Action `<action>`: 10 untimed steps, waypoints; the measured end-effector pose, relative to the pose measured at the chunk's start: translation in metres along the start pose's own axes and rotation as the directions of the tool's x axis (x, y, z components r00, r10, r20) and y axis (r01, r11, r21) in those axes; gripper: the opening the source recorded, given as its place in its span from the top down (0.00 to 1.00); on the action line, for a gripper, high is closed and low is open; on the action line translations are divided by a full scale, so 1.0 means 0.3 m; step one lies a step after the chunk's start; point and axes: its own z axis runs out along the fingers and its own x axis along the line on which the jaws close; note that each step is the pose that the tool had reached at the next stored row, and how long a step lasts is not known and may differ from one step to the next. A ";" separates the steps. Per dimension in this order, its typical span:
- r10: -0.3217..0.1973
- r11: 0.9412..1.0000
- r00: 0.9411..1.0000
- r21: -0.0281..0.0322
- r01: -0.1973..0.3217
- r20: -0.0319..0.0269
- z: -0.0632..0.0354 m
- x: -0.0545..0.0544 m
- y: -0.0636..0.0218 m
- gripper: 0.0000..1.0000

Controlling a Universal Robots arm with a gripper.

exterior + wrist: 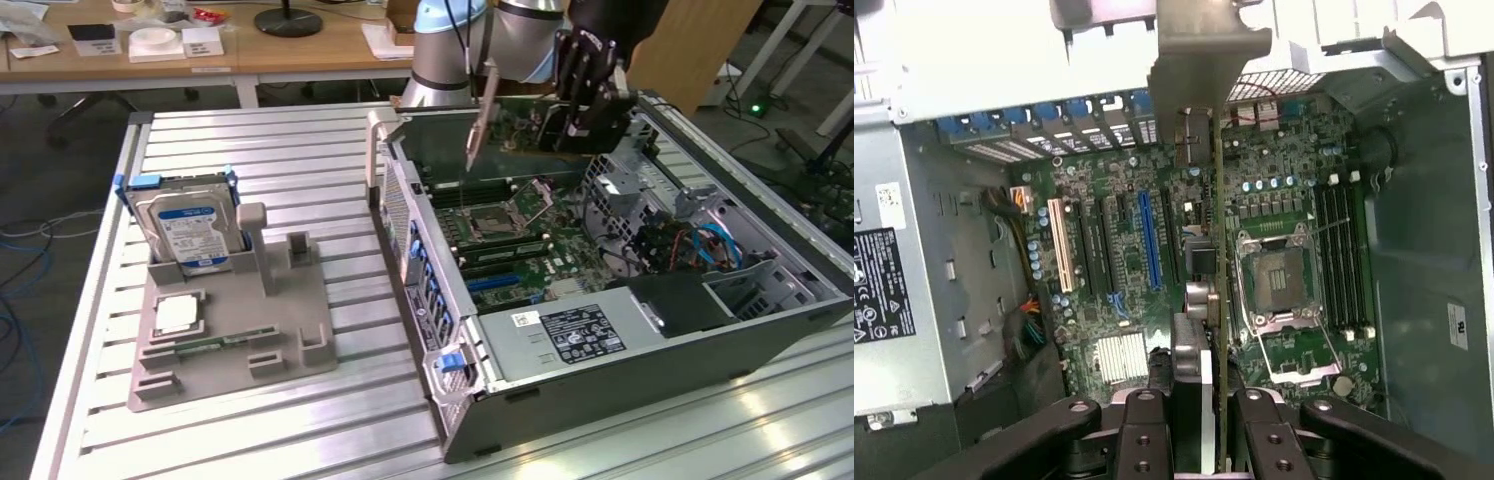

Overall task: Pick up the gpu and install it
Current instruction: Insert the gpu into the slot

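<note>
The gpu (527, 132) hangs in the air over the open computer case (667, 330), a thin green card with its silvery end bracket (477, 120) pointing toward the case's rear wall. My gripper (587, 112) is shut on the card's far end, its dark fingers on either side. In the wrist view the gpu (1199, 60) appears edge-on, running from the bracket down to my gripper (1202, 430). It hovers above the motherboard (1104, 290), between the blue slot (1147, 240) and the processor socket (1284, 275), apart from the board.
On the exterior view's left, a grey fixture (227, 345) holds a blue-labelled hard drive (187, 225) upright and a processor chip (178, 313). Inside the case are the labelled power supply (574, 335), drive cages and cables (707, 245). Desks stand behind.
</note>
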 end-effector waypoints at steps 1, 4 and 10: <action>0.000 1.000 1.000 0.005 0.000 0.000 0.000 0.000 0.001 0.72; -0.001 1.000 1.000 0.032 0.001 0.001 0.001 0.001 0.007 0.72; -0.010 0.999 1.000 0.037 0.010 0.002 0.005 0.001 0.007 0.72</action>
